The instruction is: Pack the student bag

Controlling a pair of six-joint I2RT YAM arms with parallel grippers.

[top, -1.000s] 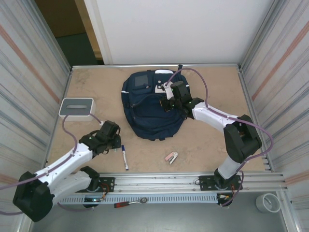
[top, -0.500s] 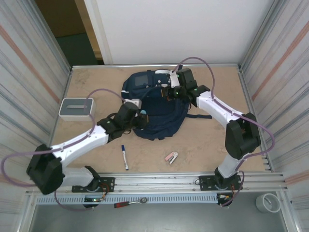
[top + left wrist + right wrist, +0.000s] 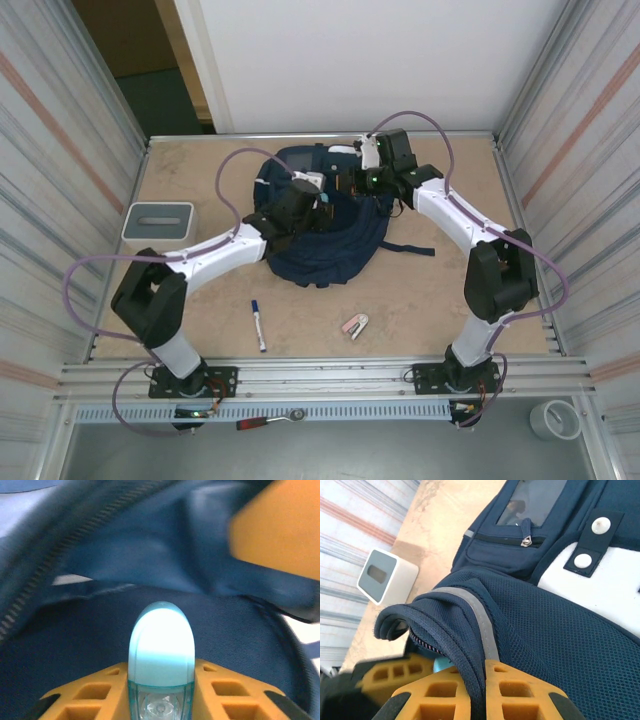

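Note:
The navy student bag (image 3: 335,245) lies at the back middle of the table, its opening held up. My right gripper (image 3: 357,184) is shut on the bag's zipper edge (image 3: 470,650), which is pinched between its orange fingers (image 3: 520,692). My left gripper (image 3: 318,211) reaches under that raised edge, shut on a small clear tube with a pale turquoise cap (image 3: 161,645). Dark blue fabric (image 3: 150,565) surrounds the tube in the left wrist view. The turquoise cap (image 3: 440,664) and the left gripper's orange fingers (image 3: 395,672) show under the flap. The bag's grey square panel (image 3: 532,500) and white patch (image 3: 600,590) face up.
A small grey-white box (image 3: 158,221) stands at the left side of the table. A blue marker (image 3: 258,324) and a small pink-white item (image 3: 354,325) lie near the front edge. A dark strap (image 3: 408,247) trails right of the bag.
My left arm has swung from the front left of the table to the bag's opening, carrying the turquoise-capped tube. My right gripper has drawn the bag's edge up and toward the back.

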